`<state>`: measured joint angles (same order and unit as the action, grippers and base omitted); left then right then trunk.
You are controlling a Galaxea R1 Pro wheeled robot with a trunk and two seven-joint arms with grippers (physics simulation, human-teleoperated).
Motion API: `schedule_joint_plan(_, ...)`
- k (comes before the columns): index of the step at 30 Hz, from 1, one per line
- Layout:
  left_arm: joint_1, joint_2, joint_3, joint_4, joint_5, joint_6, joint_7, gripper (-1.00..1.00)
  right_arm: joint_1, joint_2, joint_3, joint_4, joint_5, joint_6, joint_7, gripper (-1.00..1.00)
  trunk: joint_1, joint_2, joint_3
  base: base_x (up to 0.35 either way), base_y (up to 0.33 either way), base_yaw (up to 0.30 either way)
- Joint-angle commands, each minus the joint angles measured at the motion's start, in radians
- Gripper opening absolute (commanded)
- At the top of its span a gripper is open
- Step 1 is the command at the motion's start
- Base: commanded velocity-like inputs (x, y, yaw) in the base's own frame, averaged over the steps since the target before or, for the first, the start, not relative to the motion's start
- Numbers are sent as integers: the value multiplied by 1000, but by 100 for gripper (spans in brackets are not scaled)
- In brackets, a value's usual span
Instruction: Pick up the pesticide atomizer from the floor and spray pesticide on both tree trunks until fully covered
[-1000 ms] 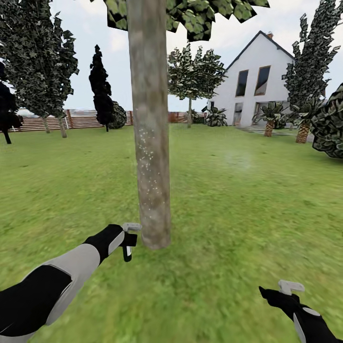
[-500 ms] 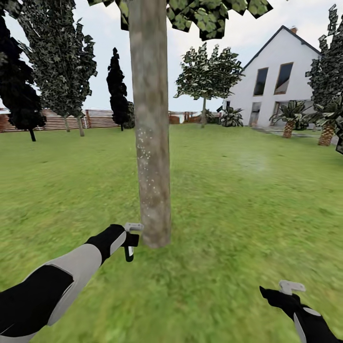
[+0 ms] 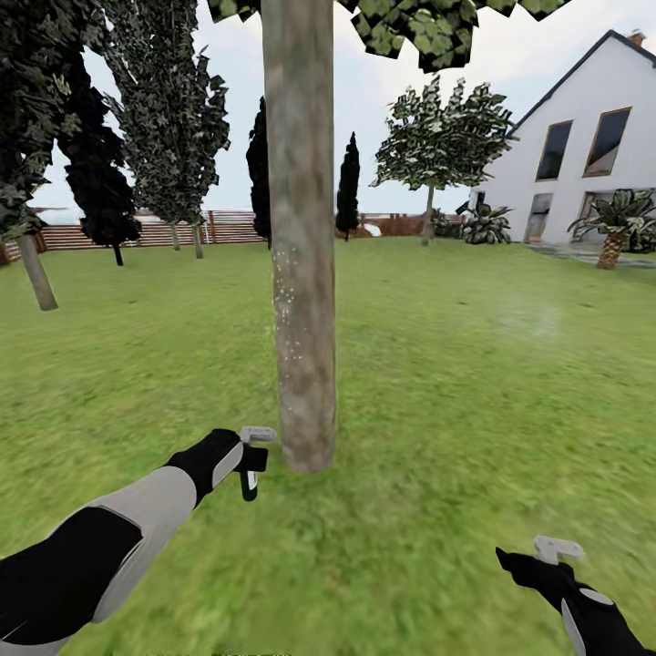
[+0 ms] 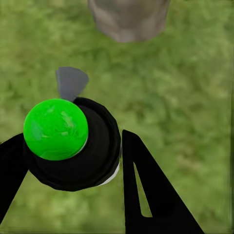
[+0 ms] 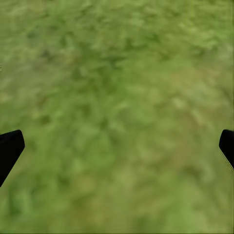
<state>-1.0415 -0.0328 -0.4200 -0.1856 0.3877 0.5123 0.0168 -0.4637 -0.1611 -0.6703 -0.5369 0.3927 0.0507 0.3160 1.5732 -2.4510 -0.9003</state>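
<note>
Head view: left arm reaches forward and low over the floor (image 3: 437, 383), the blurry green grass of the garden. The left gripper (image 3: 248, 460) holds the pesticide atomizer (image 3: 250, 466) just beside the base of the nearest tree trunk (image 3: 302, 273), on the trunk's left; atomizer and bark look close but apart. The light grey spray head sits on top, pointing toward the trunk, with the black body hanging below it. Left wrist view: the two black fingers (image 4: 146, 195) stand on either side of the atomizer's (image 4: 73, 146) round black body, jaws closed onto it; a bright green ball marker sits over the bottle's top, and the grey nozzle tip points toward the trunk base (image 4: 127, 19). The trunk carries a scatter of fine white specks across its middle and lower part on the side facing the camera; the top stretch looks bare of them. The right gripper (image 3: 556, 549) hangs low at the right over open grass, well apart from the trunk. Right wrist view: both black fingertips (image 5: 9, 148) sit at opposite edges of the frame over grass, jaws wide with nothing between them. Background: brown slat fence (image 3: 137, 235), white house (image 3: 583, 155), more trees (image 3: 164, 118) along the lawn's far side.
</note>
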Motion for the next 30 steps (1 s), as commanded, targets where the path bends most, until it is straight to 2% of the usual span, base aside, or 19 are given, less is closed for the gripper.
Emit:
schedule_joint_plan(1, 0, -1, 0, 0, -1, 0, 0, -100, 0, 0, 0, 0, 0, 0, 0, 100, 0, 0, 0, 0, -321, 255)
schedule_joint_plan(18, 0, -2, 0, 0, -1, 0, 0, -100, 0, 0, 0, 0, 0, 0, 0, 100, 0, 0, 0, 2, -321, 255)
schedule_joint_plan(30, 0, -3, -1, 0, -1, 0, 0, -100, 0, 0, 0, 0, 1, 0, 0, 100, 0, 0, 0, 80, -321, 255)
